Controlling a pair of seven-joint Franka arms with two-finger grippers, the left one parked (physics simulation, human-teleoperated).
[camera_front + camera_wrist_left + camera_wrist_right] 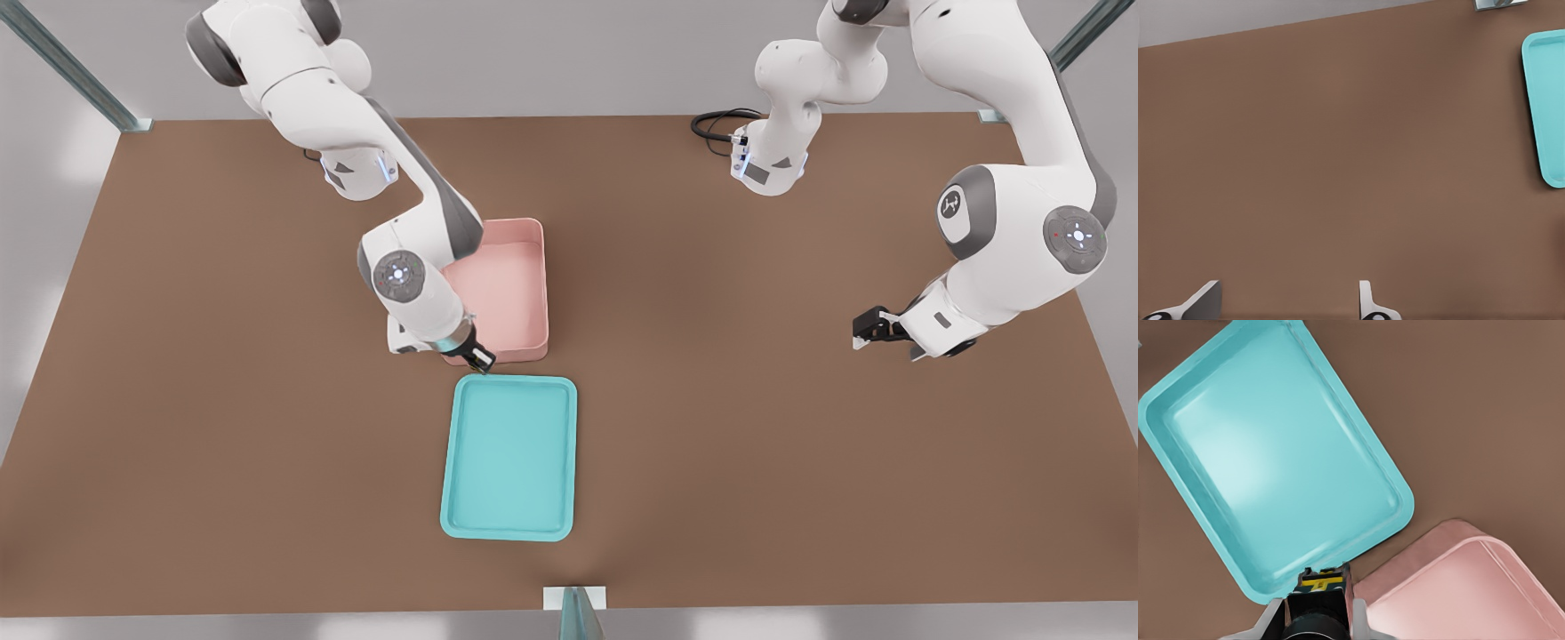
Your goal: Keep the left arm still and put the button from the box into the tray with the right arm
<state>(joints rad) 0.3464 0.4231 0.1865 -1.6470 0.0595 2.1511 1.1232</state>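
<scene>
Now the gripper hangs over the gap between the pink box and the turquoise tray, just at the tray's near rim. Fingers are clamped on the yellow-capped button (lifted clear of the box). Left to do: carry it over the tray floor and release. Bench below.

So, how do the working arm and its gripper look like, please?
The right arm is white, with rounded segments, grey joint panels and a round grey cap with small lights. A silvery ring sits at its wrist. Its gripper has slim pale grey fingers.
</scene>
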